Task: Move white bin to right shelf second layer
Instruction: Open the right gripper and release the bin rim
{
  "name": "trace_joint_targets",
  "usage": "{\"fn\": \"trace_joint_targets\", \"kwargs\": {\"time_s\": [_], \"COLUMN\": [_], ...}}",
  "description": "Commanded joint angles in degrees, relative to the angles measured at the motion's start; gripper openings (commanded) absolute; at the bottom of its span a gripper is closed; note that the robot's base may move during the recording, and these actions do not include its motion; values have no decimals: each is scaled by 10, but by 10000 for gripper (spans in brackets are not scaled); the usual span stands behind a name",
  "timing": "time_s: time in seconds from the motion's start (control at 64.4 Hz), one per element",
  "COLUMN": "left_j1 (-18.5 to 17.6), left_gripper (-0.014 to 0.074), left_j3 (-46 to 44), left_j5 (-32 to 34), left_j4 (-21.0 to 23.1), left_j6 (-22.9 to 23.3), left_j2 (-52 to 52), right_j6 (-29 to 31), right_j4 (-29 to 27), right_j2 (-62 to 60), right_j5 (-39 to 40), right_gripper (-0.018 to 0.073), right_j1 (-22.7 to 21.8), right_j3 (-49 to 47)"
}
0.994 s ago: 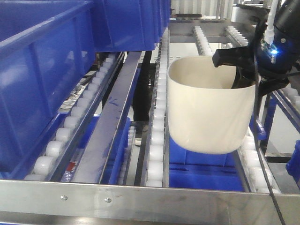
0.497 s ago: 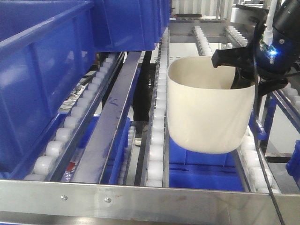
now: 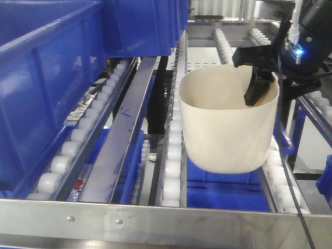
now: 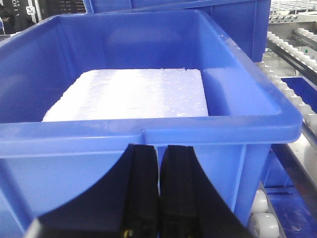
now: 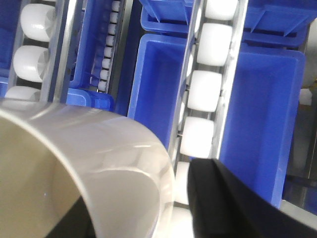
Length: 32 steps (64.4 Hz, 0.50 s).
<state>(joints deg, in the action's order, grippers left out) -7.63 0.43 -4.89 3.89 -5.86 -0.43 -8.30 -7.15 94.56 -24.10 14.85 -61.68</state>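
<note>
1. The carry was over: the white bin (image 3: pixel 226 122) rested on the right lane of the roller shelf (image 3: pixel 173 150), well back from the steel front rail (image 3: pixel 155 215), its curved bottom on the rollers.
2. The right gripper (image 3: pixel 258 78) was open at the bin's far right rim, one finger down inside the wall and the other outside it; the wrist view showed the same rim (image 5: pixel 124 163) beside a dark finger (image 5: pixel 223 198).
3. The bin sat tilted a little, its left side higher, which I judged came from the one-sided hold.
4. The next move seemed to call for drawing the open gripper away from the rim; open gaps showed between the tracks, with blue crates (image 5: pixel 257 99) below.
5. Room to the left was bounded by the middle steel rail (image 3: pixel 124 140); the big blue crate (image 3: pixel 46 78) filled the left lane, well apart from the bin.
6. The left gripper (image 4: pixel 158 188) hovered just outside the near wall of a blue crate holding a white foam slab (image 4: pixel 133 94), its fingers closed together on nothing.
</note>
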Motion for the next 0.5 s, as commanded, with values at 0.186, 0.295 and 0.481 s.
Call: {"fn": "trace_joint_targets", "kwargs": {"time_s": [0.186, 0.295, 0.481], "left_j1": [-2, -2, -2], "left_gripper": [85, 85, 85], "left_j3": [21, 21, 21], "left_j5": [49, 49, 49], "left_j4": [3, 3, 3], "left_j6": [1, 1, 1], "left_j2": [-8, -8, -8], "right_j6": [2, 2, 2], "right_j4": [-2, -4, -6], "right_j2": [-24, -28, -46], "right_j5": [33, 32, 31], "right_gripper": [375, 375, 375], "right_j1": [-1, -1, 0], "right_j3": [-21, -21, -21]}}
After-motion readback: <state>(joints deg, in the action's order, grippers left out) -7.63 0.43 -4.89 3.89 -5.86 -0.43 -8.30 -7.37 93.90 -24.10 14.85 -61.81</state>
